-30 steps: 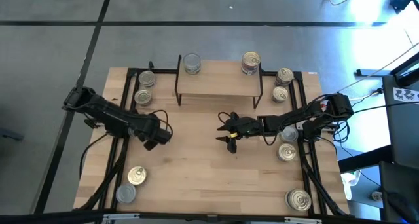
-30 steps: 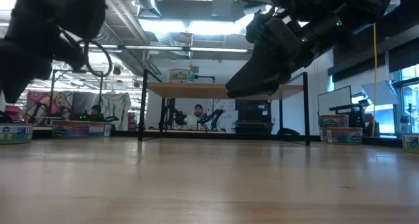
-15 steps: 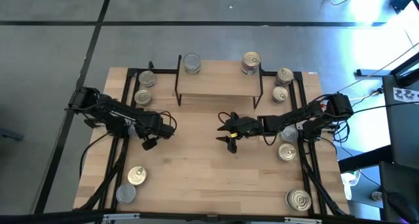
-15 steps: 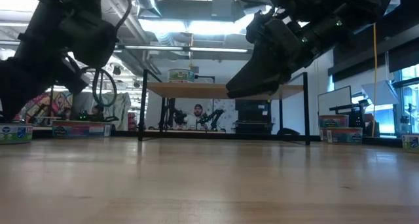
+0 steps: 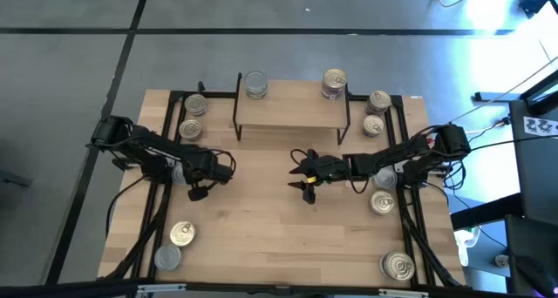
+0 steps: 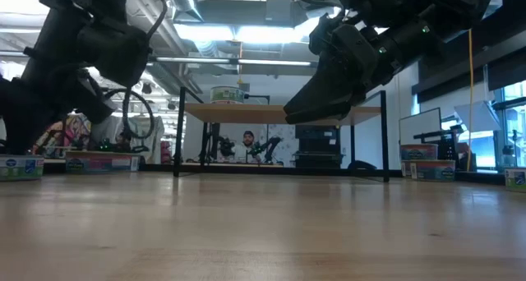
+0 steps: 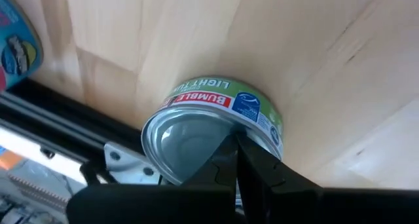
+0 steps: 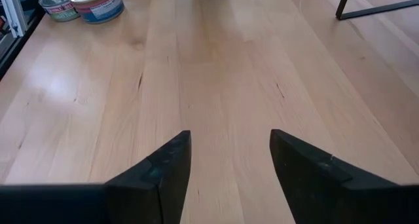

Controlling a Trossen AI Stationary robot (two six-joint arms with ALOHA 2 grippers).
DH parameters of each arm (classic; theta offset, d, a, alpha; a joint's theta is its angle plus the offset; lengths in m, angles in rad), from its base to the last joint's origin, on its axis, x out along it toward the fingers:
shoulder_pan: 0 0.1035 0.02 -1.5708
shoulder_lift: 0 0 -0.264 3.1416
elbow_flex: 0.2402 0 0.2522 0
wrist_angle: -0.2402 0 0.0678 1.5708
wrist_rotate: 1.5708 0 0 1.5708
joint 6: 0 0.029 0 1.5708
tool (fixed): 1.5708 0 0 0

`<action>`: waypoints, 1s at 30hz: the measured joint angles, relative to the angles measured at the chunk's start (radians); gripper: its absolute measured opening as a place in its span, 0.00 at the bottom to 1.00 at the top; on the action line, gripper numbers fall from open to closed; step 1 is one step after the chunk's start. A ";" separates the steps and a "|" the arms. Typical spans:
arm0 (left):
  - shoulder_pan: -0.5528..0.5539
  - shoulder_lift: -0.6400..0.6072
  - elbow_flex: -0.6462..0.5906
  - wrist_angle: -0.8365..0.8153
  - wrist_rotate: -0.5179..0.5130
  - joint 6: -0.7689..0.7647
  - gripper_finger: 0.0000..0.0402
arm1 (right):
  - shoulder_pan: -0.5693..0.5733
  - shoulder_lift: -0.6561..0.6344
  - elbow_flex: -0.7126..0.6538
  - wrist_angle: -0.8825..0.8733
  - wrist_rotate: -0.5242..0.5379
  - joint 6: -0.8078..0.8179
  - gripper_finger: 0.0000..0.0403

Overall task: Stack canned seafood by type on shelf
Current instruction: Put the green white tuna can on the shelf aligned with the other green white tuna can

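At the table's left edge — left hand over a silver-lidded can

A seated person shows beyond the wooden table, under ceiling lights.

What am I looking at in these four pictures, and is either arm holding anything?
You are seeing two dark robot arms at a wooden table, each ending in a two-finger gripper. One picture looks straight down from above, one looks level across the tabletop, and the other two come from cameras on each arm's wrist.

The small wooden shelf at the table's far edge carries a silver-lidded tin and a gold-lidded tin. More tins sit along both sides of the table.

The right gripper hovers open over bare wood in front of the shelf, holding nothing. The left gripper is right at a green-labelled tin beside the black frame rail; whether it grips that tin cannot be told.
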 joint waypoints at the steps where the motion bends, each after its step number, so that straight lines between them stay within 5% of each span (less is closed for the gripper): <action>1: -0.002 0.000 0.009 0.008 0.000 0.003 0.01 | 0.000 0.000 0.000 0.000 0.000 0.000 0.52; 6: -0.025 0.001 0.079 0.087 0.006 0.029 0.00 | 0.000 0.000 0.000 0.000 0.000 0.000 0.52; 13: -0.043 0.001 0.109 0.439 0.076 0.093 0.00 | 0.001 0.000 0.000 0.000 0.000 -0.003 0.52; 30: -0.074 0.113 0.108 0.732 0.068 0.127 0.01 | 0.000 0.000 0.000 -0.001 0.000 -0.003 0.52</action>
